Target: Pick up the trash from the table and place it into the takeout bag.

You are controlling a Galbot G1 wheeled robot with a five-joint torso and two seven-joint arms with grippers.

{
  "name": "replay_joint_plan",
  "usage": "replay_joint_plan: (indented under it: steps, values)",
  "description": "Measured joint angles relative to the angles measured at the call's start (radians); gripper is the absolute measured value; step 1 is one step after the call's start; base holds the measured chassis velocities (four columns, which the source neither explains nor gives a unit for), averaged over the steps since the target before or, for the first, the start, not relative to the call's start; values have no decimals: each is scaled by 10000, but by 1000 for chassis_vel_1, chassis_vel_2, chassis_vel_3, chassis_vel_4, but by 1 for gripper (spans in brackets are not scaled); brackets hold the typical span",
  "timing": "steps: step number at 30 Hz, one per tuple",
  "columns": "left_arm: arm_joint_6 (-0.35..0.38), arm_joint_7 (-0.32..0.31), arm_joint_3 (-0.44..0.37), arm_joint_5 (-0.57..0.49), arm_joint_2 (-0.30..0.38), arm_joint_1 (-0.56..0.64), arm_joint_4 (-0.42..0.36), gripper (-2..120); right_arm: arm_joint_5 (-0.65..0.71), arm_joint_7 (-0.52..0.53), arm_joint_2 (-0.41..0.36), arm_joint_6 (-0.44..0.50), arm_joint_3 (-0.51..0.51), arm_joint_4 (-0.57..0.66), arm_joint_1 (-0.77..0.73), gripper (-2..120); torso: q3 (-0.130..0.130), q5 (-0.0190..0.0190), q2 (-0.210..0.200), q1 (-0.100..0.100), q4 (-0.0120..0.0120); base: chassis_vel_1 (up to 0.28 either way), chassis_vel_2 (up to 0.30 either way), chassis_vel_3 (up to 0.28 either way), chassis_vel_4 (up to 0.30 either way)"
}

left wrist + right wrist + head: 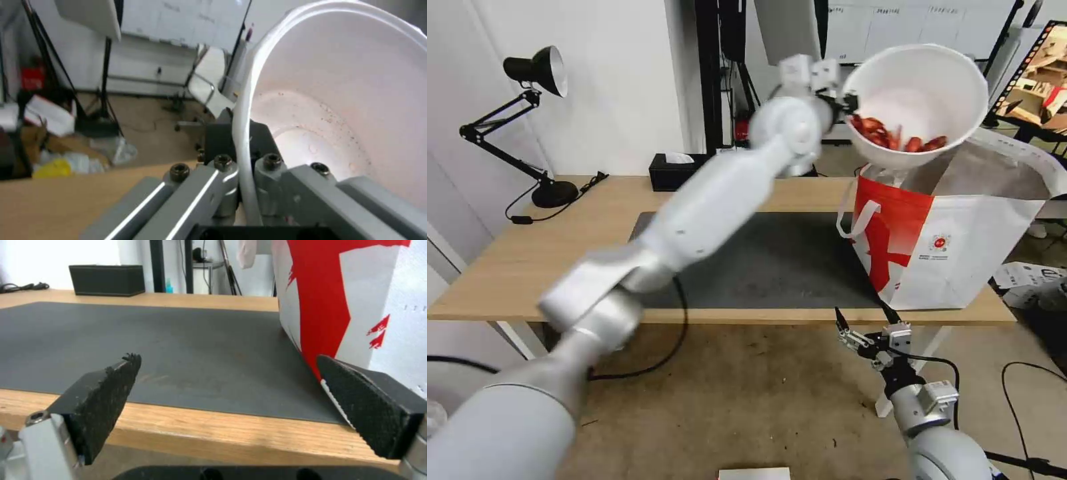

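My left gripper point(848, 101) is shut on the rim of the white round bowl point(924, 87), held tilted above the open top of the takeout bag point(960, 247). Red crayfish shells point(894, 139) lie heaped at the bowl's low side. In the left wrist view the bowl rim point(242, 133) runs between the two closed fingers. The bag, white with a red panel point(325, 296), stands on the right end of the table point(527, 260). My right gripper point(864, 319) hangs open at the table's front edge, near the bag's corner, its pads point(111, 386) empty.
A dark grey mat point(774, 260) covers the table's middle. A black tissue box point(677, 170) and a black desk lamp point(534, 127) stand at the back left. A cable point(660, 353) hangs under the table front. Clutter lies on the floor to the right.
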Motion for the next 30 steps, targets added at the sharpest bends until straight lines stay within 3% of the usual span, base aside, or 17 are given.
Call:
replay_joint_plan:
  steps: [2, 4, 10, 23, 30]
  values:
    - [-222, 118, 186, 430, -8, 85, 6, 0, 0, 0, 0, 0, 0, 0, 0, 100, 0, -2, -1, 0, 3, 0, 0, 0, 0]
    - [-720, 296, 531, 1540, 9, 316, -41, 0, 0, 0, 0, 0, 0, 0, 0, 100, 0, -3, -1, 0, 5, 0, 0, 0, 0]
    - [-912, 593, 1325, 2638, 227, 693, -542, 0, 0, 1, 0, 0, 0, 0, 0, 100, 0, -4, -1, 0, 4, 0, 0, 0, 0]
    - [164, 1023, 2146, 2172, 116, 615, -548, 3, 0, 1, 0, 0, 0, 0, 0, 100, -1, -4, -1, -1, 2, 0, 0, 0, 0]
    - [685, 1161, 2507, 1637, 106, 601, -560, 30, 0, 1, 0, 0, 0, 0, 0, 100, -1, -5, -1, -1, 3, 0, 0, 0, 0]
